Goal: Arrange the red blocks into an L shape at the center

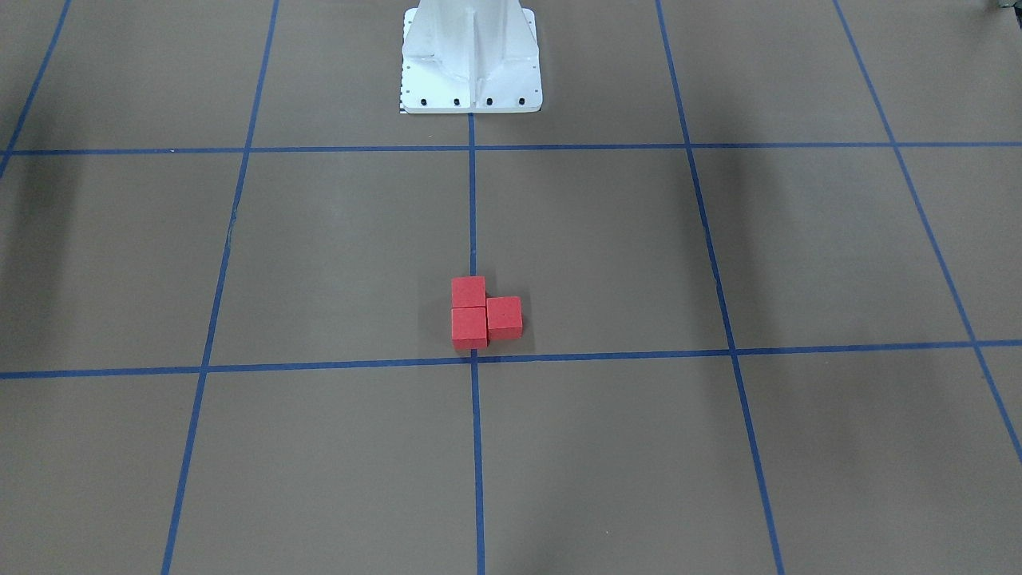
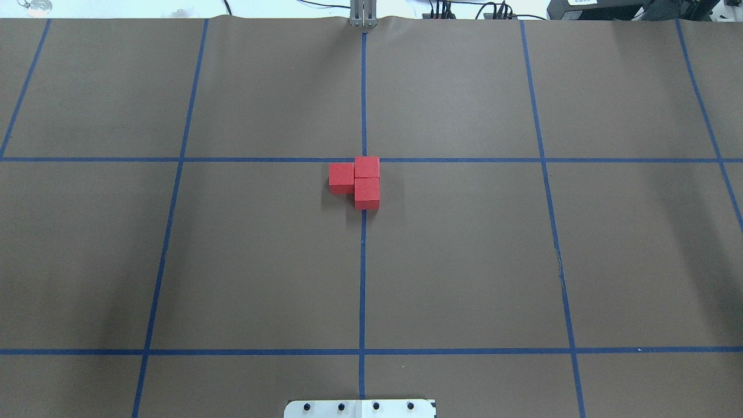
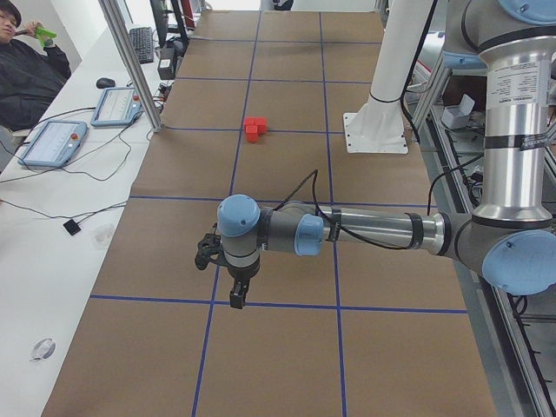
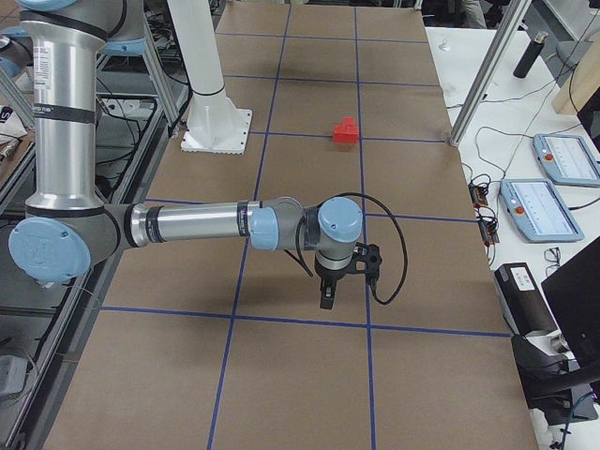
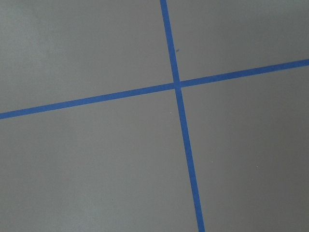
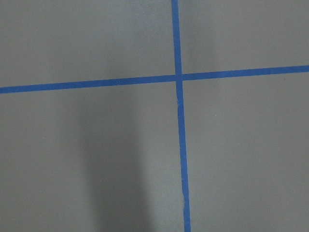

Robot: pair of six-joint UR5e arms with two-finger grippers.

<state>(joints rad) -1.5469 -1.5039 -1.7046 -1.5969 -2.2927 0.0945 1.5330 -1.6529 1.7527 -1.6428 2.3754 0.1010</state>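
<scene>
Three red blocks (image 2: 365,174) sit bunched together midway between the counter's (image 2: 464,261) two ends, right at the center cross (image 2: 364,159). Two of them line up along the upright tape line, faces touching, the far one right up by the cross line. The third butts against that far block on the robot's left side, a shade off square. That's an L, lying on the white base's (image 2: 360,408) side of the cross.

Out toward the counter's left end, the left tool (image 3: 236,299) hangs pointing down over the brown board, well apart from the blocks. Toward the right end, the right tool (image 4: 326,300) hangs the same way. Wide or narrow? Cannot tell for either, since only the side views show them.
</scene>
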